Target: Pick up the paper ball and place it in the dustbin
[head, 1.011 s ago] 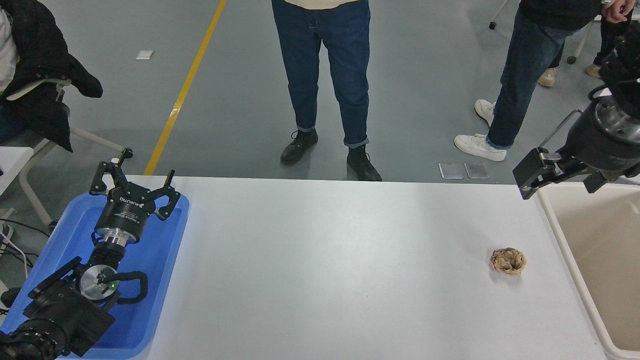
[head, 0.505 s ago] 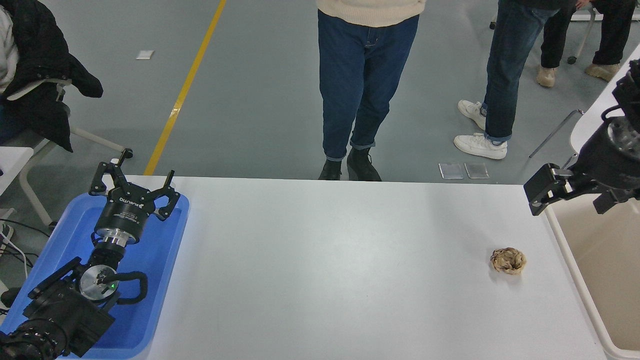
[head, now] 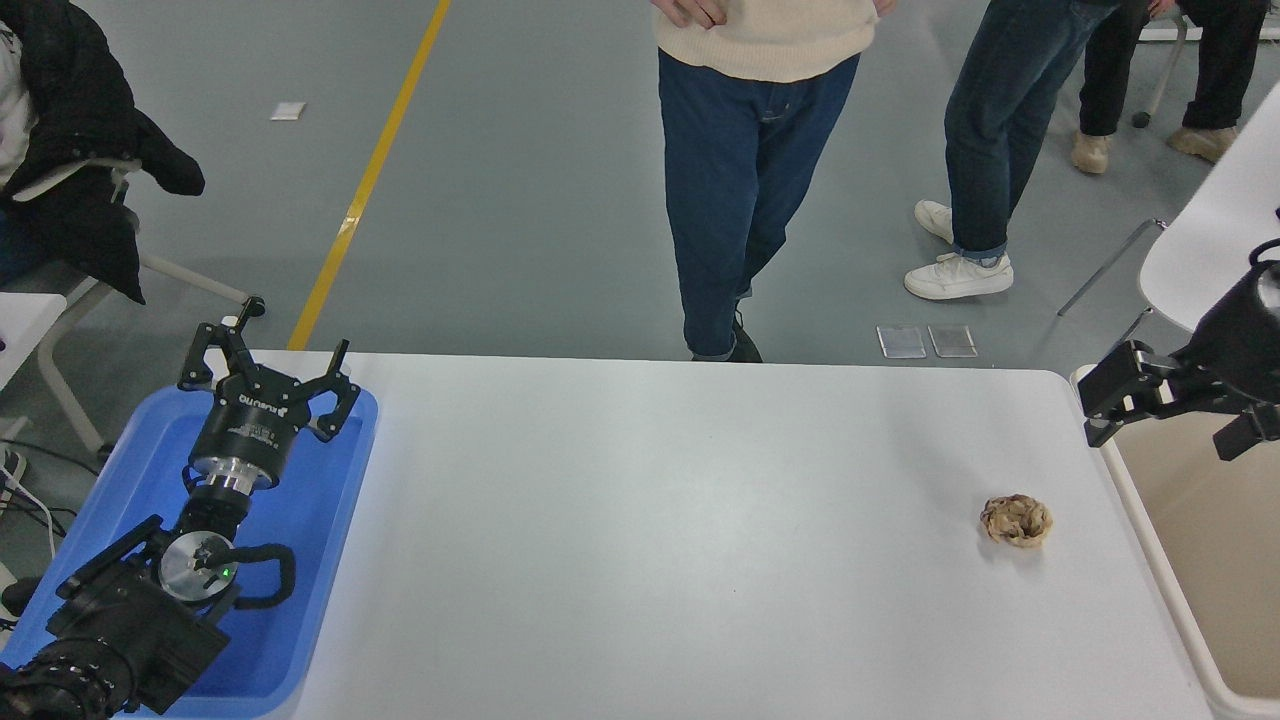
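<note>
The paper ball (head: 1016, 520), a small crumpled tan-brown wad, lies on the white table (head: 650, 520) near its right end. Just right of it is the dustbin (head: 1150, 565), a cream-beige tub cut off by the picture's right edge. My right gripper (head: 1175, 415) hangs over the dustbin's far left corner, above and to the right of the ball; it is open and holds nothing. The left gripper (head: 270, 352) is parked open over the blue tray at the lower left.
A shallow blue tray (head: 330, 500) sits at the table's left end under the left arm. Two people (head: 760, 150) stand on the floor past the far edge. Another white table (head: 1210, 230) is at the upper right, and a chair with a black jacket (head: 80, 150) at the upper left.
My right gripper has drawn back to the right and slightly down, staying open over the dustbin. The people at the far side have shifted. The paper ball and left arm have not moved.
</note>
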Controlling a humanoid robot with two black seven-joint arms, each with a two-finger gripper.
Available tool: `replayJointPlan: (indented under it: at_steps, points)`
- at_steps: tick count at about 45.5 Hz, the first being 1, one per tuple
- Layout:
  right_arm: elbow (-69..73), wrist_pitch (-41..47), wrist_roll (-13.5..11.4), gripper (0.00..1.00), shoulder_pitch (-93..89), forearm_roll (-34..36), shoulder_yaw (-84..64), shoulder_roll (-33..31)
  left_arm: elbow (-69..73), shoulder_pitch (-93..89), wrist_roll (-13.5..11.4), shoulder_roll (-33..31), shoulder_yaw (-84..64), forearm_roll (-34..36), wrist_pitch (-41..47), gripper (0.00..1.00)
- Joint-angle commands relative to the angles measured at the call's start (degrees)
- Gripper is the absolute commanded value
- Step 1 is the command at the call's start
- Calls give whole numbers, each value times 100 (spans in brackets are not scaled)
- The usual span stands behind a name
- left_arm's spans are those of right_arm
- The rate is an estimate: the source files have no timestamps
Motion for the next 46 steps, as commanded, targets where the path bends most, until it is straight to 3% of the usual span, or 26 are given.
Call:
replayJointPlan:
  at_steps: [1, 13, 27, 46]
  points:
    - [-283, -1018, -4, 98, -1332, -522, 597, 78, 3, -9, 2, 0, 0, 0, 0, 100]
    - [-652, -2663, 4, 98, -2326, -1217, 1081, 307, -6, -9, 2, -9, 0, 0, 0, 100]
    - [-2032, -2769, -4, 98, -3644, -1199, 1889, 719, -6, -9, 10, -9, 0, 9, 0, 100]
    - [-2797, -3112, -4, 98, -4374, -1112, 2074, 1229, -6, -17, 10, -9, 0, 0, 0, 100]
